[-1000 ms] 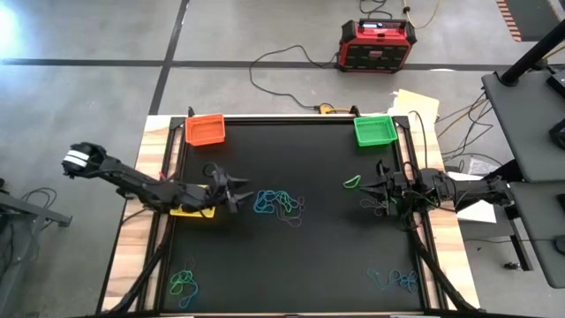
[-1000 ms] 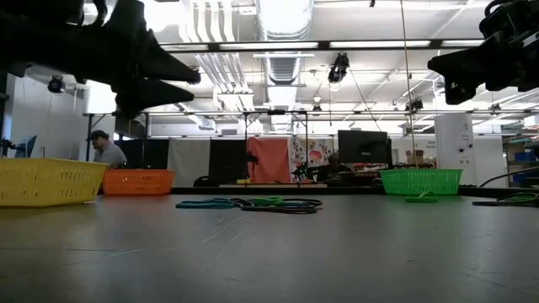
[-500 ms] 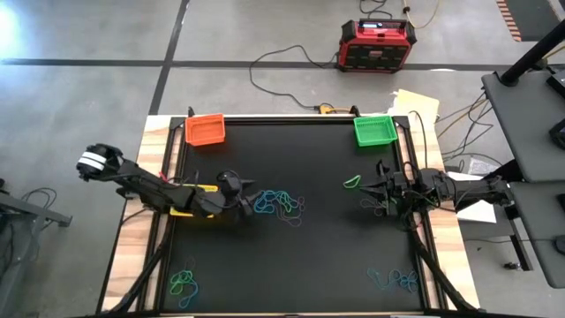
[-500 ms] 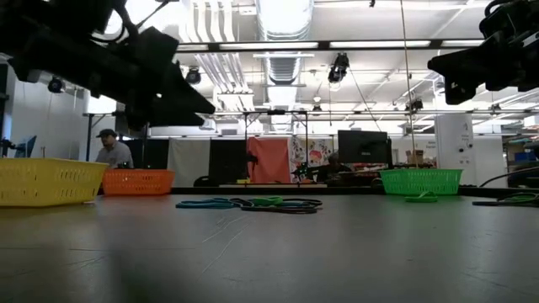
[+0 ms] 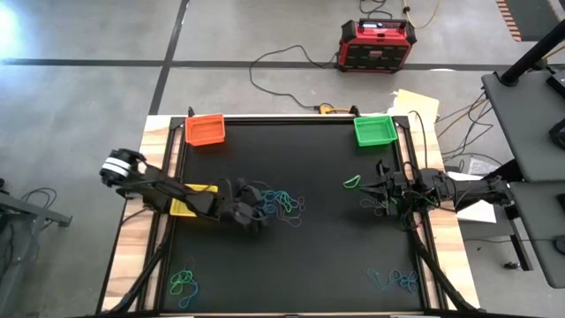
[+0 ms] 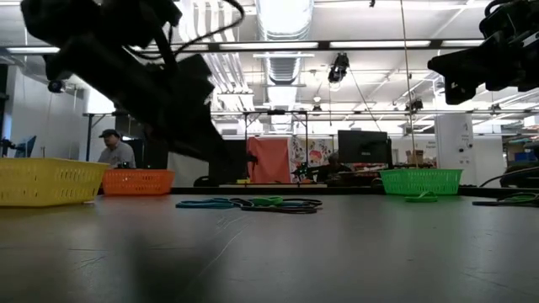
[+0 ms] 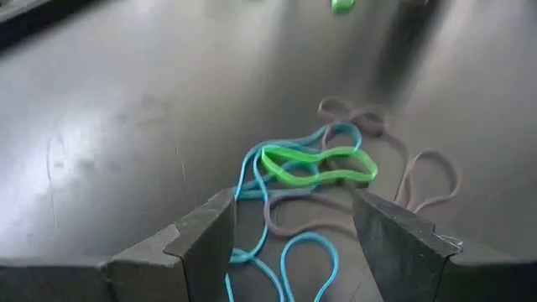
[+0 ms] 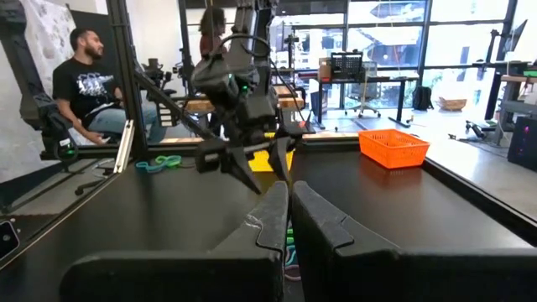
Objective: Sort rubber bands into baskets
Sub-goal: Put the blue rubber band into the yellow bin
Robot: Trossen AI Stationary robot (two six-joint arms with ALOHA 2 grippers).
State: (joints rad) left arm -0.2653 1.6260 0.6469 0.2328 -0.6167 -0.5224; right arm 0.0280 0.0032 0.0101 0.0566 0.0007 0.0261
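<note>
Rubber bands [image 5: 281,203] lie in a tangle of blue, green and brownish loops on the black surface [image 5: 300,256], directly ahead of the left claw [image 5: 256,215]. That claw hangs low over the near edge of the tangle with its 2 fingers [image 7: 201,239] spread wide and nothing between them; in the left wrist view a green loop [image 7: 319,165] sits just beyond the fingertips, with blue strands running into the gap.

Behind the left claw, beside its arm, stands the yellow basket [image 5: 190,208]. The orange basket [image 5: 205,130] sits farther off at a far corner, the green basket [image 5: 373,130] at the other far corner.

Well apart, the right claw [image 5: 369,188] hovers with fingers [image 8: 277,220] pressed together, empty, a single green band [image 5: 352,182] just beside its tip.
</note>
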